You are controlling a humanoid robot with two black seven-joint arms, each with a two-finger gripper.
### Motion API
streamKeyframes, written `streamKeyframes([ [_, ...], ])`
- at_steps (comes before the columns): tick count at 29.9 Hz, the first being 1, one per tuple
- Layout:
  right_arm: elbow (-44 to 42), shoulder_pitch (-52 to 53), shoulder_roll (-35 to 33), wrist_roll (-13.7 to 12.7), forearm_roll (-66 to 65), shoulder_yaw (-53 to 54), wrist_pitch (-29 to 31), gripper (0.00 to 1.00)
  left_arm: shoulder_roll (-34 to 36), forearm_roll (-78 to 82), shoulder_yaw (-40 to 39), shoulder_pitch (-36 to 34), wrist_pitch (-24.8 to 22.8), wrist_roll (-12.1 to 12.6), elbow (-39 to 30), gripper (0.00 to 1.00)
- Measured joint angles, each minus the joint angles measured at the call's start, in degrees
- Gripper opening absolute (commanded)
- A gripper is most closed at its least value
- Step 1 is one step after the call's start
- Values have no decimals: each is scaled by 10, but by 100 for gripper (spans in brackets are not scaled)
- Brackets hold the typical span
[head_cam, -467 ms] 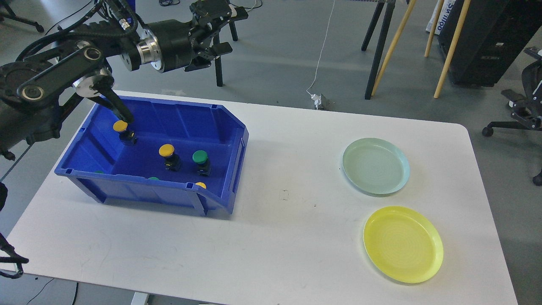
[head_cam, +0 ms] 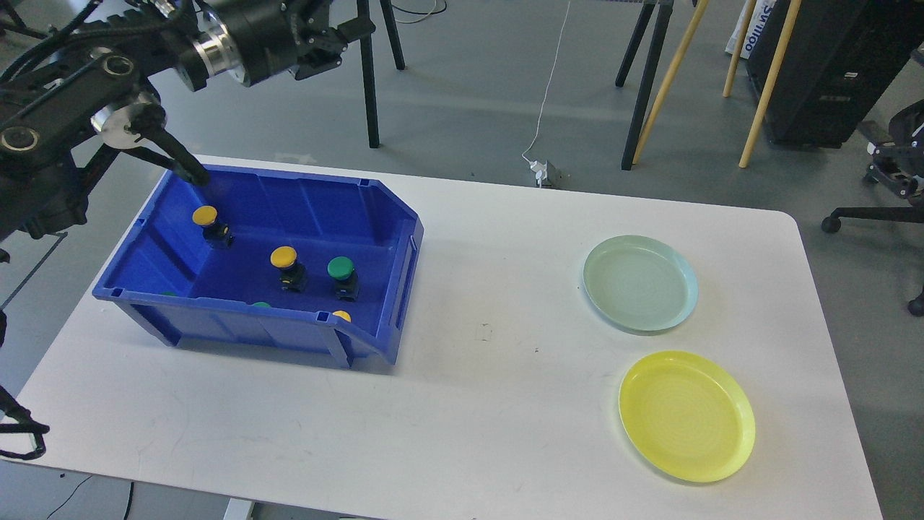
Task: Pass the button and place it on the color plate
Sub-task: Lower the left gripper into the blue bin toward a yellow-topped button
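Note:
A blue bin [head_cam: 375, 193] on the left of the white table holds several push buttons. Two yellow-capped ones [head_cam: 205, 215] [head_cam: 284, 256] and a green-capped one [head_cam: 341, 269] stand upright. Others peek over the near wall: a yellow cap [head_cam: 342, 315] and a green cap [head_cam: 261, 305]. A pale green plate [head_cam: 640, 283] and a yellow plate [head_cam: 686, 415] lie empty on the right. My left gripper [head_cam: 345, 35] is high above the bin's far side, partly cut off by the top edge, and holds nothing I can see. My right gripper is out of view.
The white table [head_cam: 491, 404] ends at the front and right. Behind it on the floor stand black stool legs [head_cam: 368, 87], wooden poles [head_cam: 671, 79], a black cabinet [head_cam: 830, 65] and an office chair [head_cam: 895, 180].

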Motion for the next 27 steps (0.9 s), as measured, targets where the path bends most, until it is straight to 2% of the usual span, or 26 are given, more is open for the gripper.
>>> streamKeyframes([
  [3, -1, -5, -1, -2, 0, -10, 0, 99, -37, -3, -11, -2, 0, -21, 50, 99],
  [7, -1, -29, -18, -2, -4, -42, 0, 99, -58, -3, -12, -2, 0, -25, 57, 98],
  [12, -2, -65, -22, 23, -10, -51, 0, 98, -60, 18, -6, -2, 0, 4, 53, 98],
  [15, -5, -74, -18, 35, -26, -52, 0, 98, -56, 73, -2, 4, 0, 13, 26, 98],
  [21, -4, -74, -12, 41, -31, -47, 0, 99, 37, 303, 42, 11, 0, 16, -82, 99],
  [23, -3, -71, -12, 41, -31, -45, 0, 99, 79, 355, 79, 11, 0, 19, -124, 99],
  [27, -2, -66, -11, 41, -31, -43, 0, 99, 136, 435, 147, 10, 0, 31, -168, 99],
])
